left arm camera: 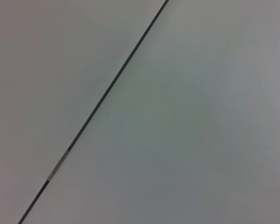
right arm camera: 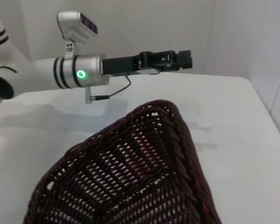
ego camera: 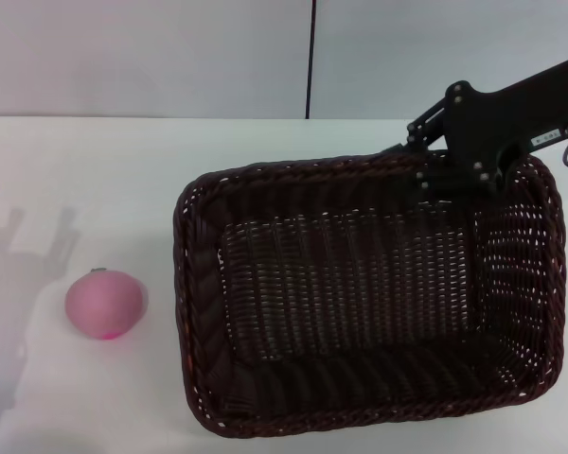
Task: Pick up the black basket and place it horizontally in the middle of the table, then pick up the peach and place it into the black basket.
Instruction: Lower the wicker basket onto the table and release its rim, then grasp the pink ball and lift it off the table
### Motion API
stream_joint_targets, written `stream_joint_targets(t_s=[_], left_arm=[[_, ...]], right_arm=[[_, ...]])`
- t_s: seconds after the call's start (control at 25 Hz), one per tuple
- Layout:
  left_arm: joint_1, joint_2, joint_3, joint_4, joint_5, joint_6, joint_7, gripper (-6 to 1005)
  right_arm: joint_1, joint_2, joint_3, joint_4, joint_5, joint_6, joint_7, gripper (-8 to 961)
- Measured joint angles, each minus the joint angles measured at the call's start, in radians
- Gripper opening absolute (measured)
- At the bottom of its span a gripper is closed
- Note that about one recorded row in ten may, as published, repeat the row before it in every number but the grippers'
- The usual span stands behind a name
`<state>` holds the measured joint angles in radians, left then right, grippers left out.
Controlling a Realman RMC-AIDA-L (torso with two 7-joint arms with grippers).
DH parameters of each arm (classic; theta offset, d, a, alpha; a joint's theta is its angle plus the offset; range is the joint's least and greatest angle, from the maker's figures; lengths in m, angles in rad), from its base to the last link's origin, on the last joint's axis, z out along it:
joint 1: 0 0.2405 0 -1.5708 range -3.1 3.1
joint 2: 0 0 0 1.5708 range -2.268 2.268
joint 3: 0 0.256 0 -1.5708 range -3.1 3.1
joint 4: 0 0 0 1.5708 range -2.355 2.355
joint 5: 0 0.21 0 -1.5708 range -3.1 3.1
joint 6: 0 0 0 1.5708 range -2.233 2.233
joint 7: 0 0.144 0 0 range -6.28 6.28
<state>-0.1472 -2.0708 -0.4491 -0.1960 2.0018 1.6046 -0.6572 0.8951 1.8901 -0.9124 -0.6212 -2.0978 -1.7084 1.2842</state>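
Head view: the right pincer is at the far rim of the black basket, near its far right corner, with its dark body reaching in from the right. The fingers appear to straddle the braided rim, but whether they are clamped on it or merely apart around it cannot be told. The basket is tipped, long side across the tabletop, far side raised, opening tilted towards the head camera, right of centre; its right rim sits close to the right edge of the view. The peach rests well apart to the left, on bare tabletop.

Judgement: the step in hand is placing the basket. To do it well, the pincer at the raised rim should set the basket down flat and let go, with the long side kept level and horizontal. A corner hold invites tilting or swinging.

Clearances: open room lies between basket and peach; the basket should come down short of the fruit, which would roll if nudged. In the right wrist view the left pincer is held above the tabletop beyond the basket, fingers' state not discernible.
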Motion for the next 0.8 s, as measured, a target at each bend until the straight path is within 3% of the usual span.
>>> stream_joint_targets(t_s=[0.24, 0.52, 0.56, 0.64, 0.72, 0.76, 0.8], left_arm=[[0.0, 0.0, 0.012, 0.0, 0.0, 0.0, 0.0, 814], [-0.002, 0.0, 0.024, 0.0, 0.0, -0.003, 0.001, 816], [-0.002, 0.0, 0.024, 0.0, 0.0, -0.003, 0.001, 816], [-0.002, 0.0, 0.027, 0.001, 0.0, -0.001, 0.001, 816], [-0.001, 0.0, 0.031, 0.002, 0.0, 0.001, 0.001, 817], [-0.001, 0.0, 0.031, 0.002, 0.0, 0.001, 0.001, 817], [-0.001, 0.001, 0.038, 0.006, 0.0, 0.004, 0.001, 817]], right_arm=[[-0.007, 0.005, 0.046, 0.005, 0.006, 0.066, -0.037, 371], [-0.023, 0.003, 0.202, 0.022, 0.042, 0.106, -0.122, 380], [-0.053, 0.0, 0.269, 0.026, 0.089, 0.113, -0.151, 381], [-0.073, -0.001, 0.297, 0.028, 0.118, 0.117, -0.162, 382], [-0.123, 0.002, 0.34, 0.036, 0.202, 0.127, -0.179, 383], [-0.187, 0.012, 0.377, 0.065, 0.307, 0.143, -0.203, 383], [-0.187, 0.012, 0.377, 0.065, 0.307, 0.143, -0.203, 384]])
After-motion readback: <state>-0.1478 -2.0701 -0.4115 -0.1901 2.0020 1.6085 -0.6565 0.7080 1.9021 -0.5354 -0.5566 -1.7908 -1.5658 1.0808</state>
